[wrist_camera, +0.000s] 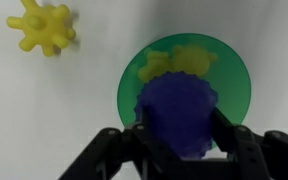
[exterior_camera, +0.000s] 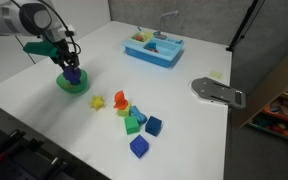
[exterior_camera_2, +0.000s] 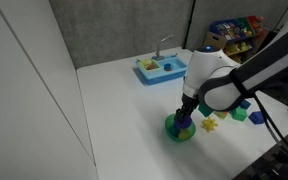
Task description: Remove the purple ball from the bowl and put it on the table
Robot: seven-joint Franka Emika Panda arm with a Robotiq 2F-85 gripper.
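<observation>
Tool (wrist_camera: 182, 128) clamped on purple ball (wrist_camera: 177, 105) over bowl (wrist_camera: 236, 80); yellow piece (wrist_camera: 184, 60) lies inside, yellow star (wrist_camera: 44, 27) sits nearby.

ball (wrist_camera: 177, 112) over bowl (wrist_camera: 234, 85), bowl on table (exterior_camera: 184, 130), blocks (exterior_camera: 134, 124) nearby

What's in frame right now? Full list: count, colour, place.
ball: 1, purple, at the bowl, between the fingers
bowl: 1, green, on the table under the gripper
yellow piece: 1, inside the bowl
star toy: 1, yellow, beside the bowl
blocks: loose cluster, blue, green, red-orange, mid-table
toy sink: 1, light blue, far end of the table
flat object: 1, grey, table edge
table: 1, white
shelf: 1, coloured items, beyond the table
arm: 1, white and black
gripper: 1, black, shut on the ball
</observation>
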